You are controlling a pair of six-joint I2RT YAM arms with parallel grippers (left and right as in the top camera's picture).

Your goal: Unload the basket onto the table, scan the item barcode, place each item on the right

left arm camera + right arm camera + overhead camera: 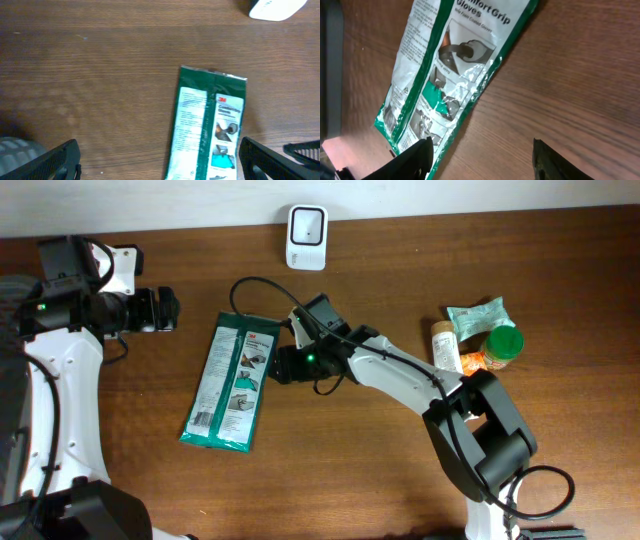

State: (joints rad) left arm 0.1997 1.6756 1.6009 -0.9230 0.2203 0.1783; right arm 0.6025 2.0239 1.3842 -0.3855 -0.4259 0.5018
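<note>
The flat, crinkly green-and-white plastic glove packet lay on the brown wooden table, its long edge just beside the right gripper, whose fingers stood apart and held nothing. We judged the packet light, floppy and slippery, best pinched at that near edge. The left gripper gaped empty near the packet's far corner.

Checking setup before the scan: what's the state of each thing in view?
glove packet: lying flat, printed side up, not gripped.
scanner: at the far edge, untouched.
left claw: open, empty.
right claw: open, at the packet's edge, not closed on it.
green-capped jar: cap on, off to the side.
</note>
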